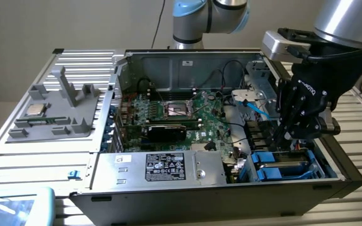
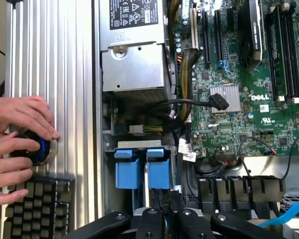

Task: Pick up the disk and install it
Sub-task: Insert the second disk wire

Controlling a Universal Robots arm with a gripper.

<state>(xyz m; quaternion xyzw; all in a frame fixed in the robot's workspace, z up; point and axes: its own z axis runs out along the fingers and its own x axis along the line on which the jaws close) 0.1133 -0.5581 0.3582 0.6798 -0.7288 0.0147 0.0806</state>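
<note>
Across the exterior view's left lies the slatted metal table top, which runs on under the case and out to its right; on it sits a grey holder (image 1: 55, 110) with a small square chip (image 1: 35, 110) kept there out of harm's way, I judge; moving toward the middle, the open computer case (image 1: 105, 188) lies on its side so that I can reach in from above; the power supply (image 1: 162, 167) with its black label sits along the near wall, and behind it spreads the green motherboard (image 1: 187, 117) with its empty processor socket; further toward the exterior view's right, in the near corner of the case, is the drive bay (image 1: 322, 176), and there stands the disk (image 1: 282, 165) in its blue carrier, set on edge in the bay, which is how a drive slides home along its rails; my gripper (image 1: 288, 136) reaches down right over it, fingers drawn nearly together, and whether they pinch the carrier's edge I cannot tell, since the contact is hidden behind my own linkage; in the wrist view the blue tabs of the carrier (image 2: 142, 167) show just ahead of my fingers (image 2: 154, 219), and outside the case a person's hand (image 2: 17, 134) rests on a round knob (image 2: 37, 149) beside a keyboard (image 2: 37, 209), presumably steering me.
</note>
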